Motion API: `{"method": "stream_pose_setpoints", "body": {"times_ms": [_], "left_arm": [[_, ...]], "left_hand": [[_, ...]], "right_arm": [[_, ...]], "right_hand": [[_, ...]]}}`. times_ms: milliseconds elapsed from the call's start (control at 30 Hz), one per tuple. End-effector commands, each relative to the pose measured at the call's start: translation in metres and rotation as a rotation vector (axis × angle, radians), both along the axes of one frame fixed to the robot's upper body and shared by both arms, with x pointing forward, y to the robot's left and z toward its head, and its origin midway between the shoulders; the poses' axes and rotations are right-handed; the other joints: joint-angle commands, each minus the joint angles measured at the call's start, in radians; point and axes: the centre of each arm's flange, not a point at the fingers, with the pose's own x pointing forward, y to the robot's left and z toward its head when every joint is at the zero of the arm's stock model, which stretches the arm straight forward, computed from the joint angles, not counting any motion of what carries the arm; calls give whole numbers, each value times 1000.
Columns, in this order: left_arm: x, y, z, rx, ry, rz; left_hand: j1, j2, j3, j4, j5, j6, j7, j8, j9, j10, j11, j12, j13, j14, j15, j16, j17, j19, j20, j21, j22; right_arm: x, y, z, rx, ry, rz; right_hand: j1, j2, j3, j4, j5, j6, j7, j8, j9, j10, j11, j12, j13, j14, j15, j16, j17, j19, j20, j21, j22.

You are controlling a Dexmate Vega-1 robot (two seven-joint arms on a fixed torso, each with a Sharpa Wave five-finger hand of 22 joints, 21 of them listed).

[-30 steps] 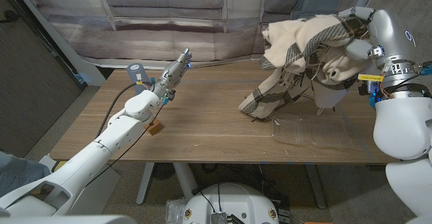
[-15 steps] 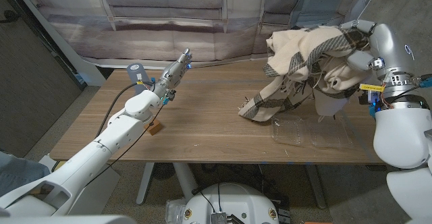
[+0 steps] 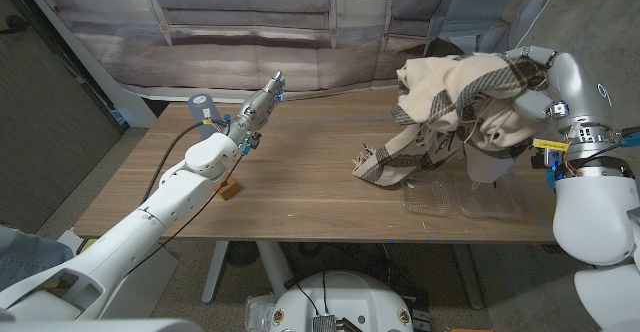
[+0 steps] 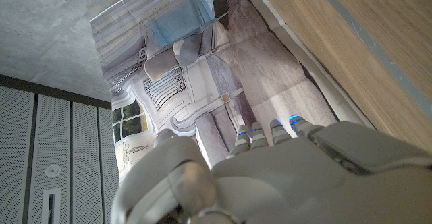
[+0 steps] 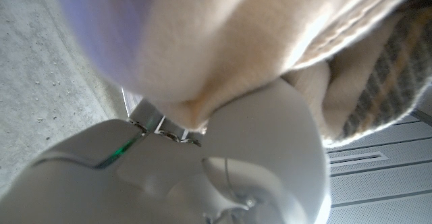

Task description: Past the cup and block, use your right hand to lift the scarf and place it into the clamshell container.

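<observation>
Right hand (image 3: 528, 72) grips the bunched cream plaid scarf (image 3: 450, 107) aloft over the clear clamshell container (image 3: 462, 197), tail trailing onto the table (image 3: 300, 187); soft, limp, light, probably snag-prone; hold the bundle's centre; left hand (image 3: 258, 107) extended, empty.
</observation>
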Motion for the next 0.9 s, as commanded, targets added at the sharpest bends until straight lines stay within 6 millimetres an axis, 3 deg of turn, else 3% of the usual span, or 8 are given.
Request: {"method": "stream_pose_setpoints", "body": {"times_ms": [33, 333, 900], "left_arm": [[-2, -1, 3, 6, -4, 2], [-3, 1, 1, 6, 5, 9], [2, 3, -1, 14, 27, 16]], "left_hand": [[12, 0, -8, 1, -2, -2, 2, -3, 5, -2, 2, -1, 4, -5, -1, -3, 2, -116, 1, 2, 5], [13, 0, -10, 1, -2, -1, 1, -3, 5, -2, 2, -1, 4, -2, -1, -2, 2, -116, 1, 2, 5], [14, 1, -12, 2, -2, -1, 3, -3, 5, -2, 1, -1, 4, -4, -1, -2, 2, -117, 2, 2, 5]], "right_arm": [[8, -2, -22, 39, 25, 27], [17, -4, -37, 56, 40, 20], [37, 3, -44, 58, 78, 32]], "right_hand": [[82, 92, 1, 6, 5, 11, 3, 2, 3, 13, -3, -8, 4, 139, -148, -2, 4, -110, -114, 4, 2], [82, 91, 0, 5, 5, 13, 3, 2, 3, 16, -2, -11, 7, 140, -148, -2, 3, -112, -114, 6, 2], [80, 92, 0, 5, 5, 12, 3, -1, 4, 18, -4, -16, 13, 139, -148, -3, 3, -115, -114, 7, 2]]}}
